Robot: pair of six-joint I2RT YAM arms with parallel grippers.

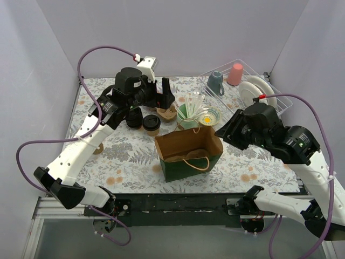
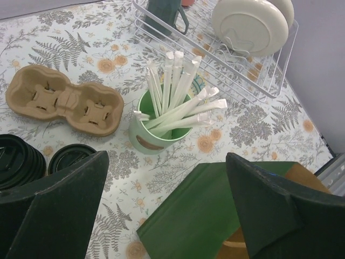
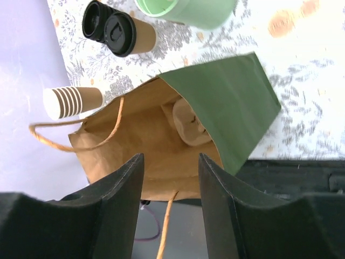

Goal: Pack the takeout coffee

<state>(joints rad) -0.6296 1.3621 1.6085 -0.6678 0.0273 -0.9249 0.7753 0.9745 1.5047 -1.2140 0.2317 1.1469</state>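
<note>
From above, your left gripper (image 1: pixel 160 98) hangs over the back-left of the table (image 1: pixel 129 162), above a brown pulp carrier (image 1: pixel 166 114). Its jaws are spread wide and hold nothing. The takeout coffee (image 1: pixel 151 123) stands upright on the table on the near side of that gripper, with the black stack of lids (image 1: pixel 133 117) just to its left. It is outside the green paper bag (image 1: pixel 188 154), which stands open mid-table. Your right gripper (image 1: pixel 221 132) sits at the bag's right rim. Behind the bag are a green cup of wrapped straws (image 1: pixel 188 110) and a small bowl (image 1: pixel 209 115). The dish rack (image 1: pixel 245 89) in the far right corner holds a teal mug (image 1: pixel 215 82), a pink cup (image 1: pixel 235 74) and plates (image 1: pixel 252 93).

In the left wrist view, both fingers (image 2: pixel 54 210) sit far apart at the lower corners, with only the table and the bag's green side between them. The coffee's black lid shows at lower left against the lid stack, and the carrier's 2 pockets lie just beyond.

In the right wrist view, the fingers (image 3: pixel 113 205) are parted with a clear gap and clamp nothing. The bag's brown mouth fills that gap and a rope handle runs through it. A second carrier (image 3: pixel 188 124) lies inside the bag. The coffee stands beyond the bag beside the lid stack, and a stack of paper cups (image 3: pixel 73 102) stands upright near the bag.
</note>
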